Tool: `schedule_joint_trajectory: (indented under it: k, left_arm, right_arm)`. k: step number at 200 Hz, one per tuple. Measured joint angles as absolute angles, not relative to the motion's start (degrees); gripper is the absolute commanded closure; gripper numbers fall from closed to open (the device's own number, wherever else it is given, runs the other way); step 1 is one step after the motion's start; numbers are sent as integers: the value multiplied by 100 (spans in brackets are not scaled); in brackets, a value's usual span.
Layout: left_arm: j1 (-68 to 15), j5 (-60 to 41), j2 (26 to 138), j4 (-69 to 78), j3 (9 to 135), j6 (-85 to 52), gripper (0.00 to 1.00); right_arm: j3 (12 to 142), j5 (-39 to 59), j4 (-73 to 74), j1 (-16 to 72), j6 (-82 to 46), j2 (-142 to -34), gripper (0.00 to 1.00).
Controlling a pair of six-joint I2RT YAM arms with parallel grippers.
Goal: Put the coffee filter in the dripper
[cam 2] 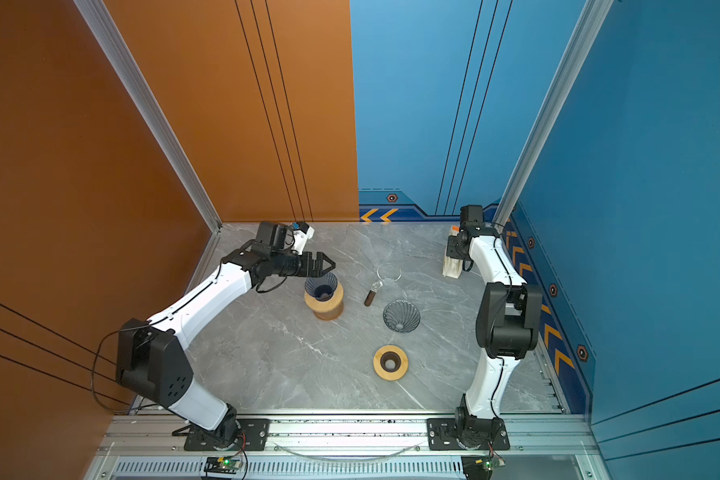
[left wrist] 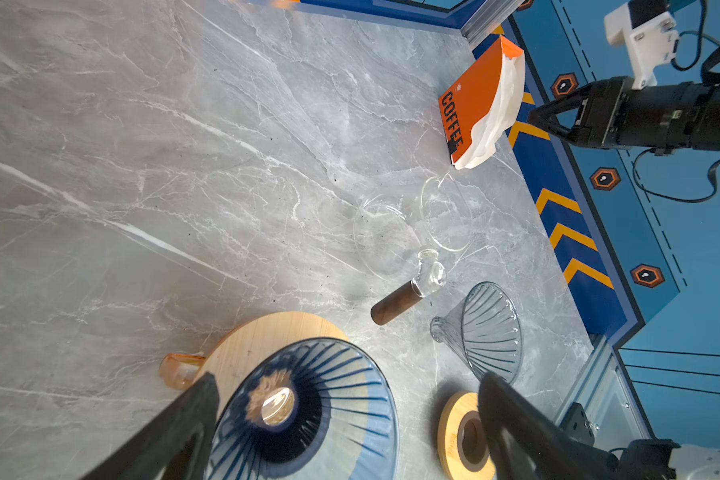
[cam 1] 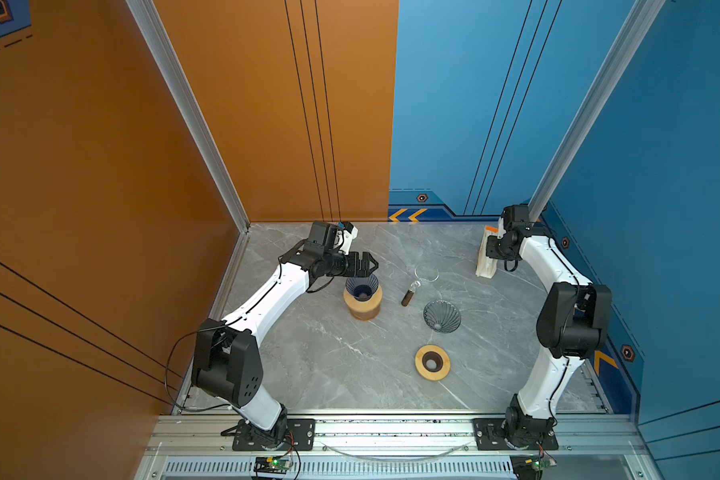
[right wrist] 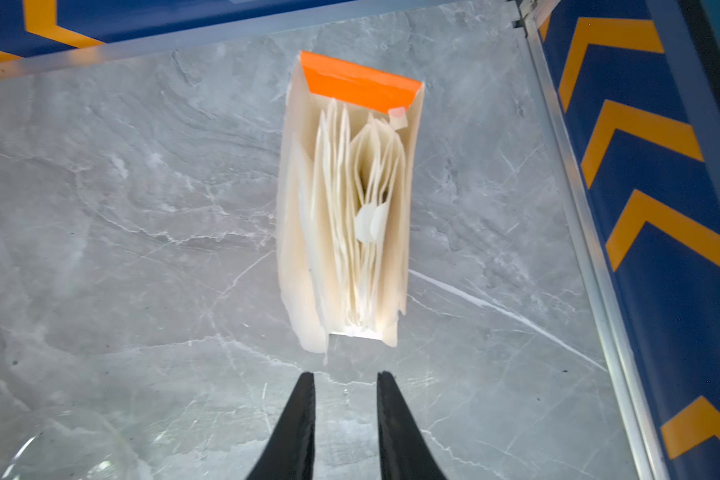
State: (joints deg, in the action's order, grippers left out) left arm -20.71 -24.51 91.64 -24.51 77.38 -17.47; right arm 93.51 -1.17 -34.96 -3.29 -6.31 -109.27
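The place is a robotics lab test cell. Bare aluminium posts (cam 1: 186,104) frame printed wall panels, an orange panel (cam 1: 267,104) and a blue panel (cam 1: 454,83), around a grey marble-look worktop (cam 1: 329,365). A left arm (cam 1: 267,299) and a right arm (cam 1: 549,374), both white and black, are bolted to a slotted metal rail (cam 1: 391,428) along the worktop's front edge. Exposed circuit boards (cam 1: 274,462) and loose cables sit just below it. The only household things are coffee gear: a blue dripper (cam 1: 362,284), a clear dripper (cam 1: 442,316), a wooden ring (cam 1: 432,362) and a pack of paper filters (cam 1: 485,259) near the far right corner.
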Motion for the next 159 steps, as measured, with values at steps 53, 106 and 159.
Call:
schedule_joint_trajectory:
  k: [53, 106, 159]
  left_arm:
    - [-2071, -2451, 9164, -2451, 7738, -1747, 2]
    - [-2071, -2451, 9161, -2451, 7738, -1747, 2]
    - [-2071, -2453, 9164, -2451, 7738, -1747, 2]
  right_arm:
    - [9354, -58, -3498, -307, -843, -10927, 81]
    - [9282, -395, -3496, -392, -1044, -10927, 82]
    - [9098, -432, -3500, -580, -1197, -10927, 82]
